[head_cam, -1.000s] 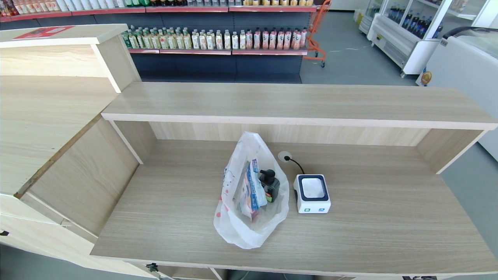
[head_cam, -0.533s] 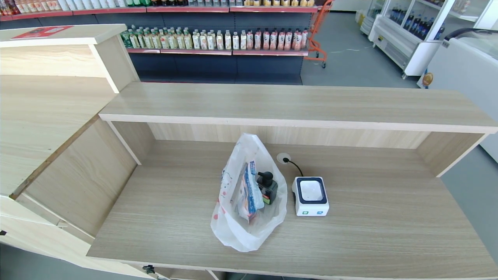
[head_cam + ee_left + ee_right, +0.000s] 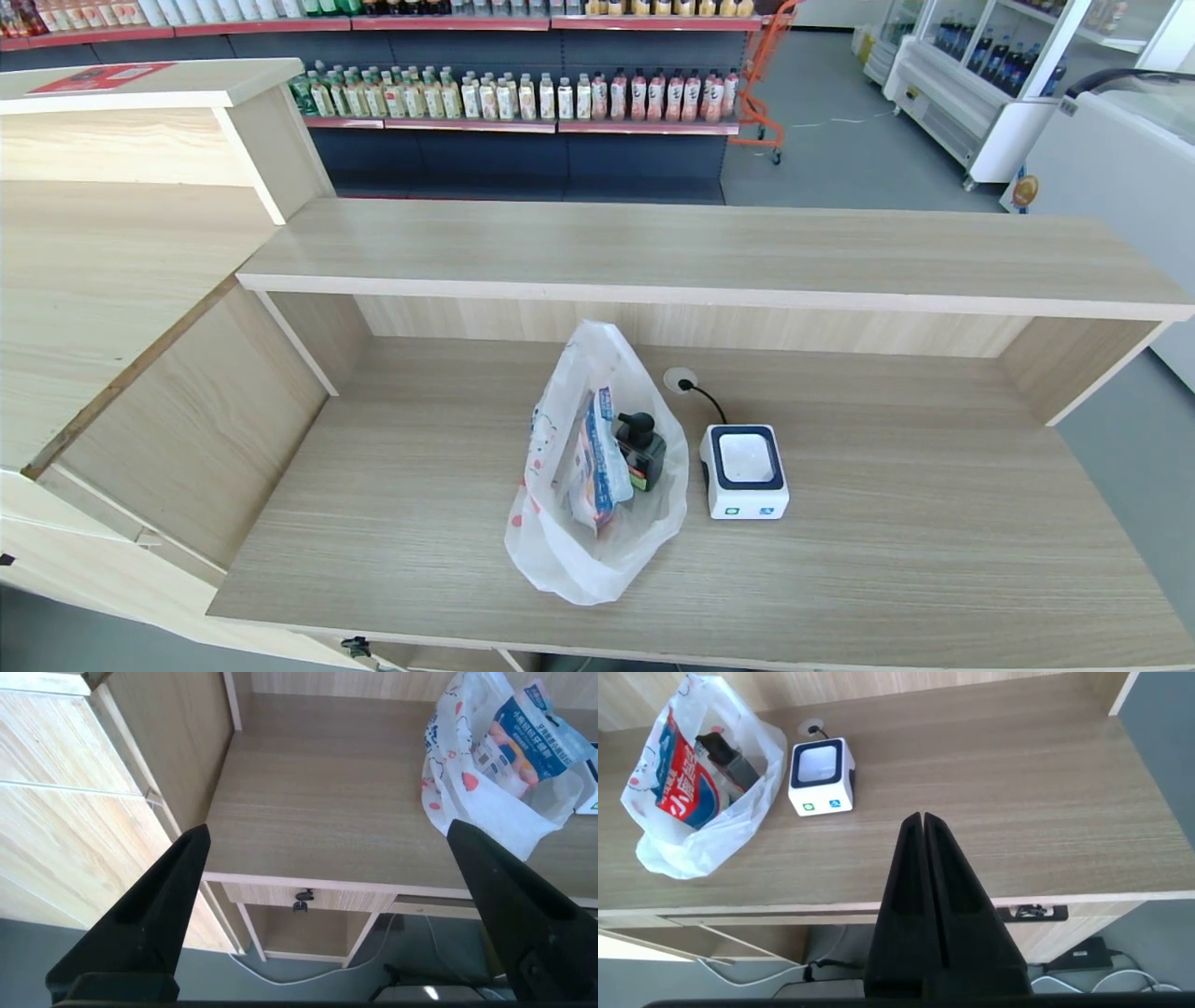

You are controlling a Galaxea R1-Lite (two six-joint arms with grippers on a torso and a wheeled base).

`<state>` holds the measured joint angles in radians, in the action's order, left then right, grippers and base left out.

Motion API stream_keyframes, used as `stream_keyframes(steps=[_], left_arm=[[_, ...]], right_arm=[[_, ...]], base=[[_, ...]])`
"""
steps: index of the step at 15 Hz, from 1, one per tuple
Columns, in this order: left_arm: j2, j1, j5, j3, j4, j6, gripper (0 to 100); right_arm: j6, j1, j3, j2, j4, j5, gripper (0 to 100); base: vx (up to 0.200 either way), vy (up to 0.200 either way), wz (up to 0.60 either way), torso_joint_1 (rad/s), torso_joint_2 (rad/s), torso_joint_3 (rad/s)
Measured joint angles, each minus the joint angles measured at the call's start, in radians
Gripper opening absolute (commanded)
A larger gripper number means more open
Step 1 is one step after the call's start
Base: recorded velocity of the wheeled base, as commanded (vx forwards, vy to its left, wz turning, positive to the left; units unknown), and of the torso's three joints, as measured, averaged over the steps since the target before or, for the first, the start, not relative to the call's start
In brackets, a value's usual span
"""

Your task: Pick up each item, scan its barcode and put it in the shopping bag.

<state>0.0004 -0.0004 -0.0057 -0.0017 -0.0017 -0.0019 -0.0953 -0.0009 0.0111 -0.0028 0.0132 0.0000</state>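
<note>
1. We see the left jaws spread wide apart, with nothing between them.
2. The right jaws are pressed together and pinch nothing.
3. The translucent white plastic shopping bag with red prints [image 3: 558,558] stands on the pale wood-grain surface [image 3: 887,560]. It lies well ahead of both sets of jaws, toward the robot's right of the left jaws and toward the robot's left of the right jaws.
4. The bag's mouth is open, and two items sit inside it:
   - a blue-and-white printed plastic packet [image 3: 597,457], leaning upright;
   - a dark pump bottle with a black nozzle [image 3: 642,448], touching the packet on the side nearer the right jaws.
5. The white box-shaped barcode scanner with a dark-framed window on top [image 3: 744,471] sits just beside the bag. It is ahead of the right jaws and closer to them than the bag is.
6. A thin black cable [image 3: 707,397] runs from the far side of the scanner to a round white grommet [image 3: 680,378] in the surface.
7. Both sets of jaws are well apart from the bag and the scanner.
</note>
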Motion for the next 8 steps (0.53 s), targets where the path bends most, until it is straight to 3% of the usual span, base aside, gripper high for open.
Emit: stream_keyframes(steps=[1,8], left_arm=[[0.000,-0.001,0.000,0.000,0.000,0.000,100],[0.000,0.000,-0.001,0.000,0.000,-0.006,100]], right_arm=[[0.000,0.000,0.000,0.000,0.001,0.000,0],[0.000,0.000,0.000,0.001,0.000,0.000,0]], base=[[0.000,-0.200,0.00,0.007,0.00,0.007],[0.000,0.000,0.00,0.000,0.00,0.000]])
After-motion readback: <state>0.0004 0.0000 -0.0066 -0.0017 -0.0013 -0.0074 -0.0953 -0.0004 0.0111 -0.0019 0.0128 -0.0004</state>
